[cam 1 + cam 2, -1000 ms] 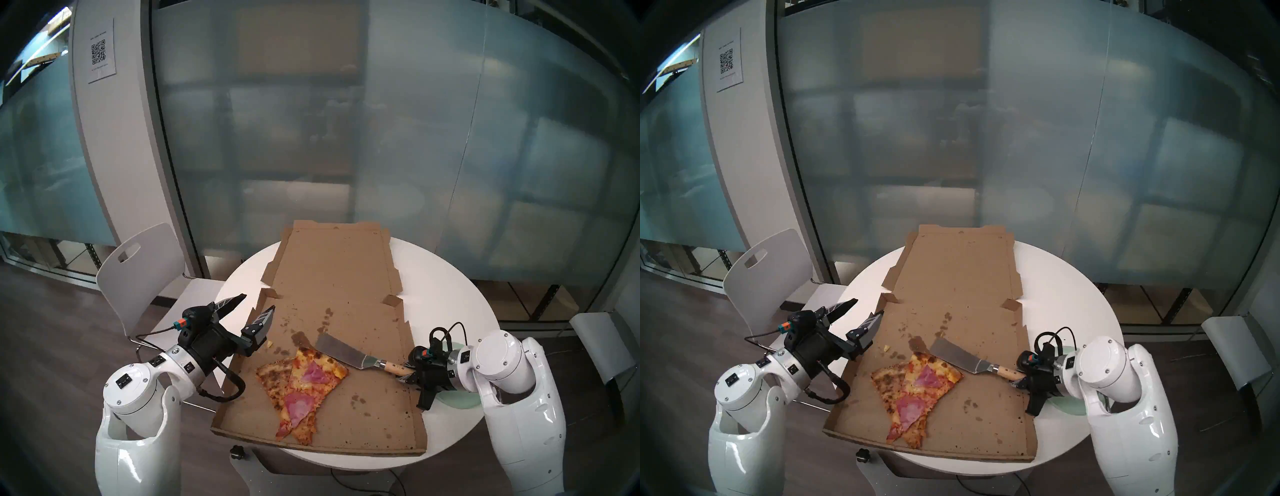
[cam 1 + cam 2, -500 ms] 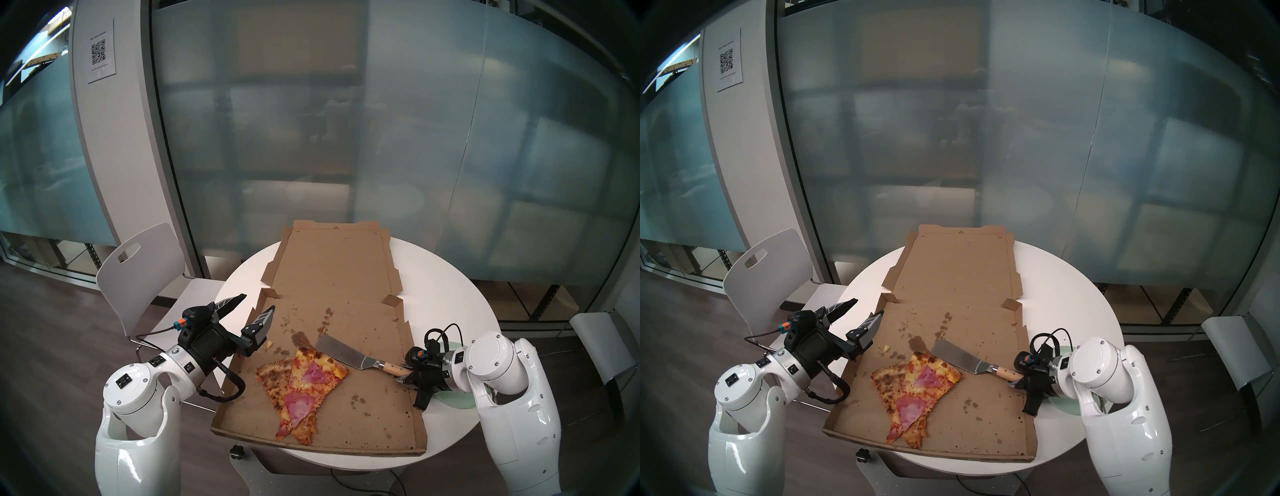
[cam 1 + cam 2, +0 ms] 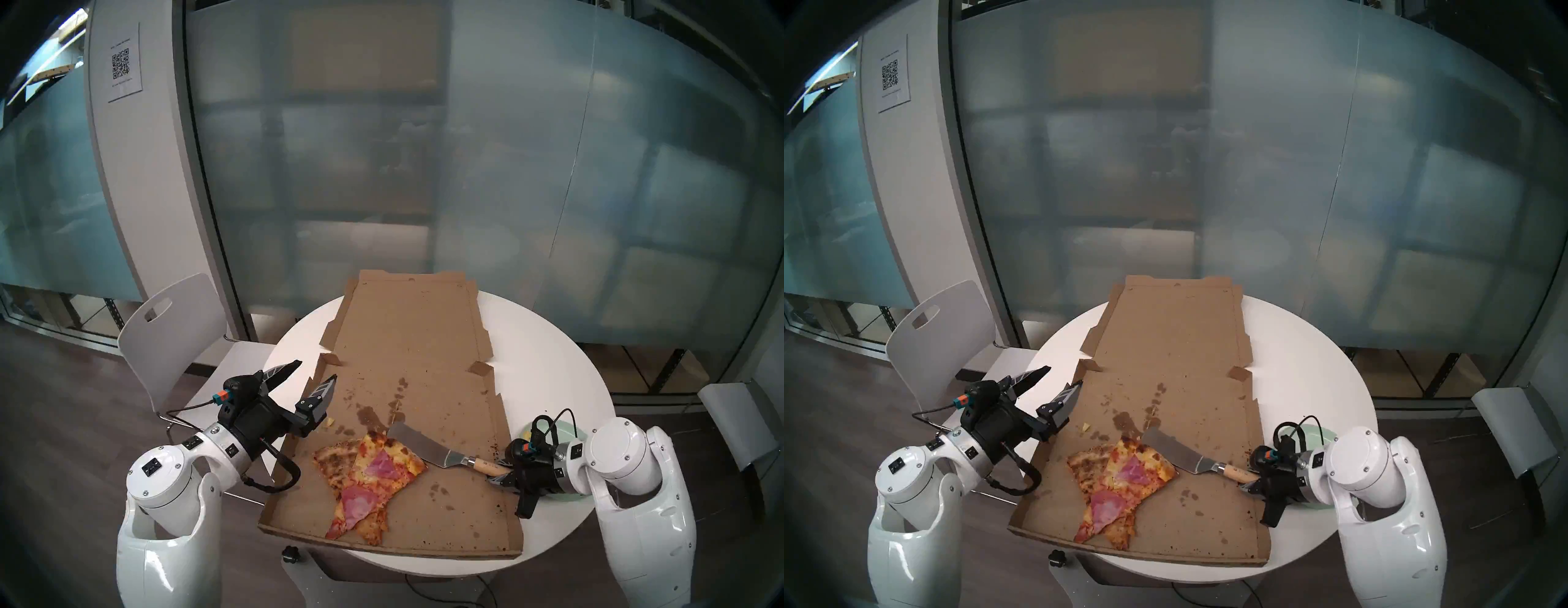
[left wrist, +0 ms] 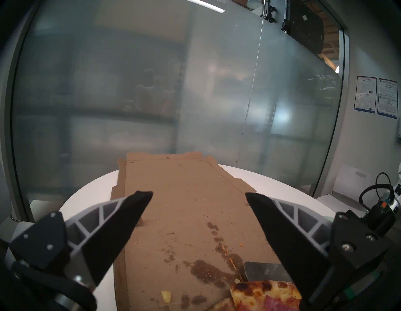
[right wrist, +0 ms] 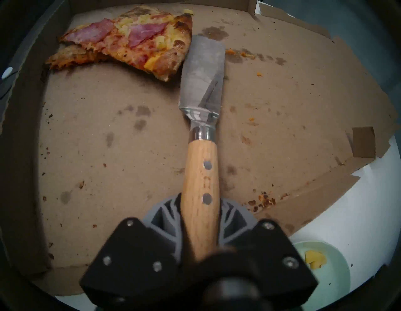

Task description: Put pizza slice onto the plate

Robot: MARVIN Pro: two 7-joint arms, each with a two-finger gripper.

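Observation:
The pizza slice with pink ham lies in the open cardboard box, partly over a plain speckled slice. My right gripper is shut on the wooden handle of a metal spatula. The spatula's blade lies flat on the box floor, its edge against the slice's crust. The pale green plate sits on the table behind that wrist, mostly hidden. My left gripper hangs open over the box's left wall, empty.
The box fills the middle of the round white table, its lid folded flat toward the glass wall. A yellow food bit lies on the plate. A white chair stands at the left, another seat at the right.
My right gripper has drawn the spatula nearer, and its blade has come against the crust. The ham slice has turned a little, its tip swinging left. The left arm has not moved.

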